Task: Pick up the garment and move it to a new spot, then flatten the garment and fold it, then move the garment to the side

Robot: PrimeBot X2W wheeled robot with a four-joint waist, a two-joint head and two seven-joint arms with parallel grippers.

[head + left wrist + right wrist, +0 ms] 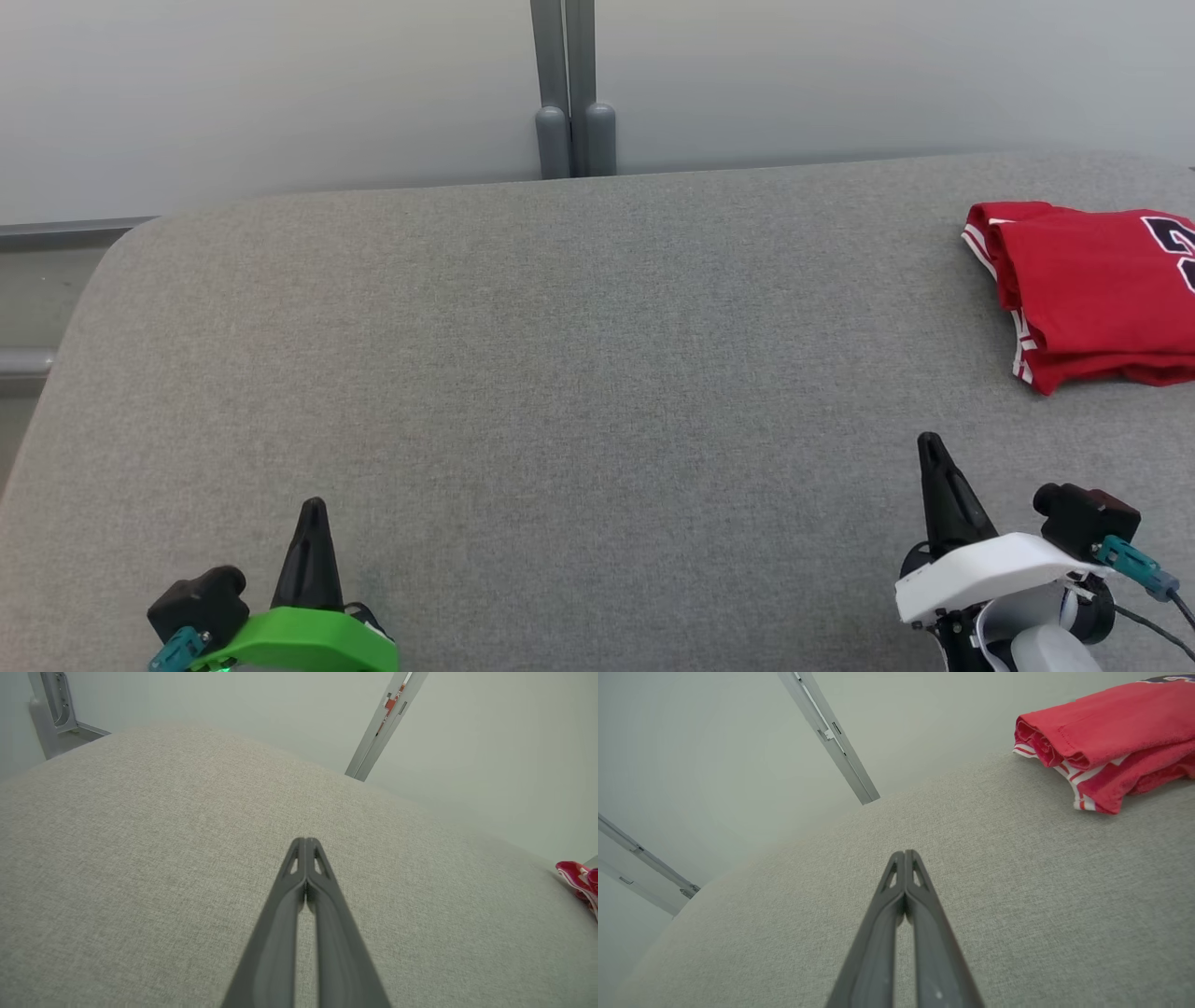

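Observation:
The garment (1092, 289) is a red jersey with white-striped trim and a dark number, lying folded at the far right of the grey padded surface (560, 373). Its folded edge shows at the top right of the right wrist view (1106, 732), and a small red corner sits at the right edge of the left wrist view (579, 879). My left gripper (314, 509) (305, 841) rests at the lower left, shut and empty. My right gripper (929, 443) (905, 853) stands at the lower right, shut and empty, a short way in front of the garment.
A pale wall runs behind the surface, with a grey vertical post (569, 89) at its middle. The surface's left end curves off at a rounded corner (121, 252). Wide bare fabric lies between the two grippers.

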